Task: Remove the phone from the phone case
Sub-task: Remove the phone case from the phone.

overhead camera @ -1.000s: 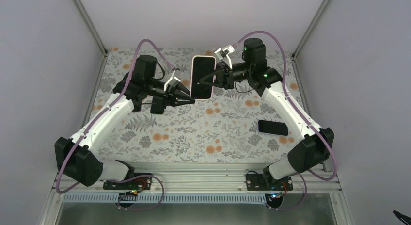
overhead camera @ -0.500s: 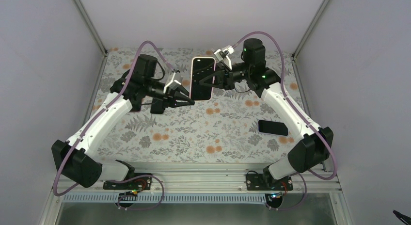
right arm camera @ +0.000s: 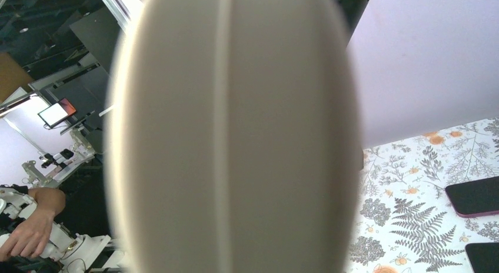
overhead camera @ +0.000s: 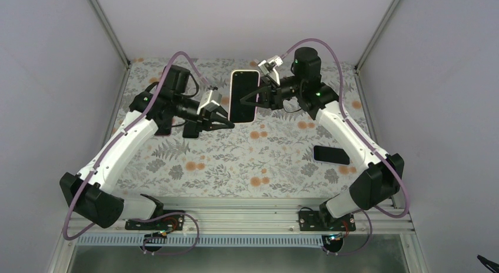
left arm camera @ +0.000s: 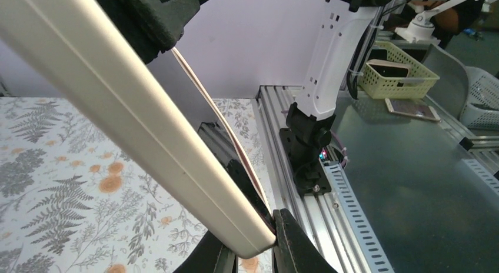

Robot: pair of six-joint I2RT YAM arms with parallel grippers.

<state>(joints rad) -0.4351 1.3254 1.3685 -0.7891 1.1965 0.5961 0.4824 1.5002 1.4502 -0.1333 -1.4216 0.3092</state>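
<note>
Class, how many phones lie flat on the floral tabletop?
3: a dark phone near the right arm, a black one and a pink-edged one partly hidden beside the left arm; others may be hidden.

Cased phone (overhead camera: 243, 96) held aloft bars centre; room beneath over mat (overhead camera: 235, 161); loose phone (overhead camera: 331, 155) right.

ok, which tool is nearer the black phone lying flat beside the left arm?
Left. The left tool, shut on a lower corner of the cream-cased phone, sits just right of the black phone; the right tool grips the case's opposite edge, farther right.
</note>
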